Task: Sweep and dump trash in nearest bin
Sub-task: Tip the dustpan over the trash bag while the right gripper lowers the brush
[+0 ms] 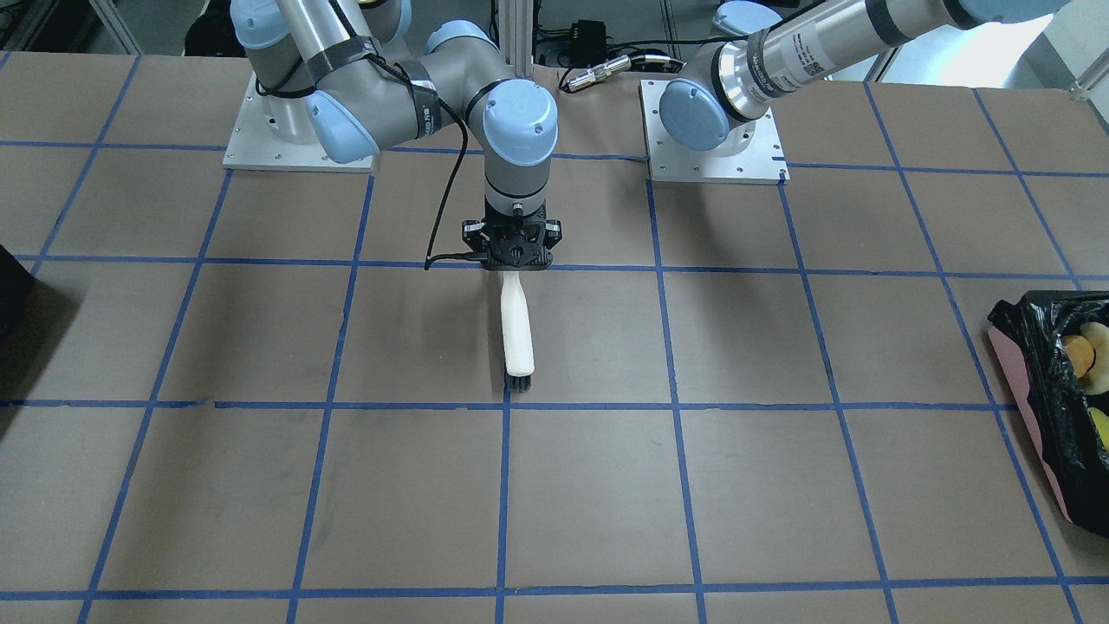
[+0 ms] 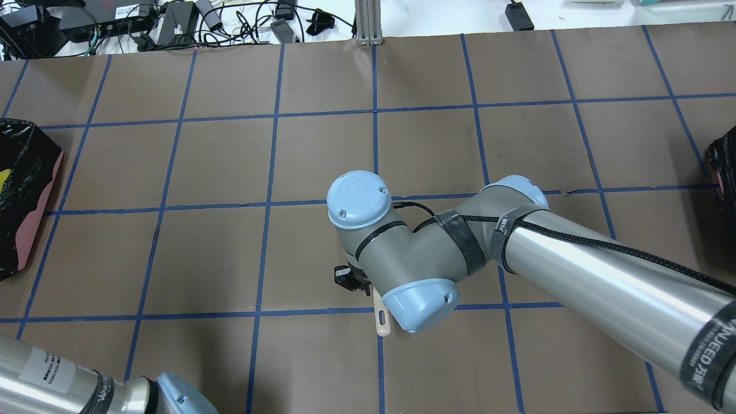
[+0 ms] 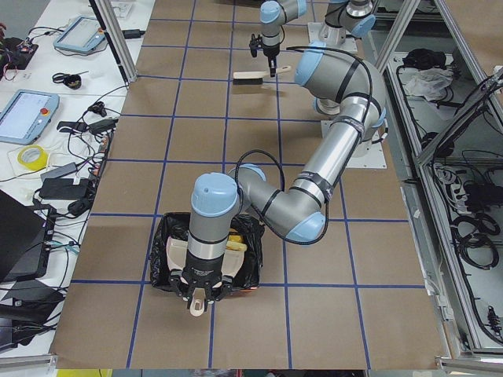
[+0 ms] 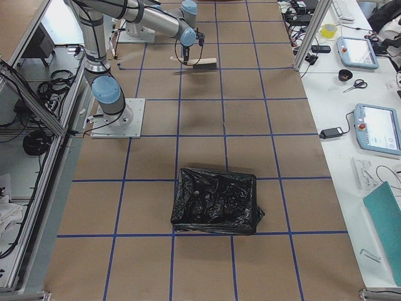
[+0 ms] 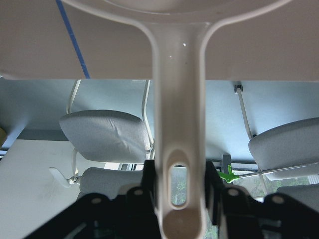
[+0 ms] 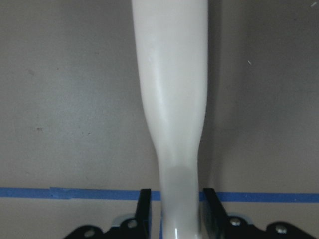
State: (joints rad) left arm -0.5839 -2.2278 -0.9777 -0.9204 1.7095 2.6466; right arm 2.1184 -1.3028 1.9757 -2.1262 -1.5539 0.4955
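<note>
My left gripper is shut on the cream dustpan's handle. In the exterior left view it holds the dustpan tilted over the pink-sided bin with its black bag. The trash lies inside the bin: an orange-brown lump, a pale slice beside it and a yellow piece. My right gripper is opening around the white handle of a brush, whose black bristles rest on the table near its middle. The handle also fills the right wrist view.
A second bin, all black bag, stands at the table's right end and shows at the overhead view's edge. The brown table carries a blue tape grid. Cables and devices lie beyond its far edge.
</note>
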